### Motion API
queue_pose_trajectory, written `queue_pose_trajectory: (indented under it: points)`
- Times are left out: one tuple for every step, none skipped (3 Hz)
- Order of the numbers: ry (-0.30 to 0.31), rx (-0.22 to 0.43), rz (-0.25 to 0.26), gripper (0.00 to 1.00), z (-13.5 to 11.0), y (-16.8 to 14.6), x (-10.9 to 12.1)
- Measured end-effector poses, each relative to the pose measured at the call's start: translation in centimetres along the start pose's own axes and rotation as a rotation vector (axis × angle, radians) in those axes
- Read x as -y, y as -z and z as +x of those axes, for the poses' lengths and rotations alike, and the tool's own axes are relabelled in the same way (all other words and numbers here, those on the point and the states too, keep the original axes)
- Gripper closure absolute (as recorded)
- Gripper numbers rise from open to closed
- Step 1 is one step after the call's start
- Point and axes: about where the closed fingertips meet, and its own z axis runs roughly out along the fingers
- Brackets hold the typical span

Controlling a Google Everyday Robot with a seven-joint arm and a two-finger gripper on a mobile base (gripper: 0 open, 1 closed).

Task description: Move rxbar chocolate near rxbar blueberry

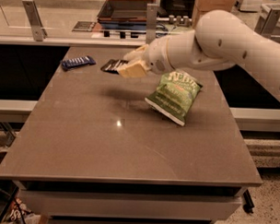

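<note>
Upper centre of the frame, my end effector [126, 65] hangs over the far part of the bench [106, 149], clenched on the rxbar chocolate [113, 65]. The black wrapper sticks out to the left of the pale fingers [134, 68], lying roughly flat with a slight tilt. I see white lettering on its top face but can't read it. The bar is off the surface, and a soft shadow [117, 92] sits on the bench below it, toward frame centre. The white arm [225, 38] comes in from the upper right and crosses over the back right of the bench.

At upper left I see the rxbar blueberry [78, 62], flat on the bench near the far left edge, its long side a bit angled. The black bar is to its right, near but apart, with a strip of bare bench showing between them.

A green chip bag [174, 95] lies on the bench right of centre, just under the arm's wrist, one corner pointing toward the frame bottom. It touches neither bar.

Behind the bench, a metal post [32, 20] stands at far upper left. A dark tray [127, 9] sits at top centre on the counter beyond.
</note>
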Motion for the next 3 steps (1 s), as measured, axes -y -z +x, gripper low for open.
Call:
queue_pose_trajectory:
  points:
    - [0.05, 0.024, -0.105, 1.0, -1.6, -4.0, 0.4]
    - [0.085, 0.056, -0.166, 1.0, -2.9, -7.2, 0.3]
    - [0.109, 0.078, -0.165, 1.0, -4.0, -9.4, -0.1]
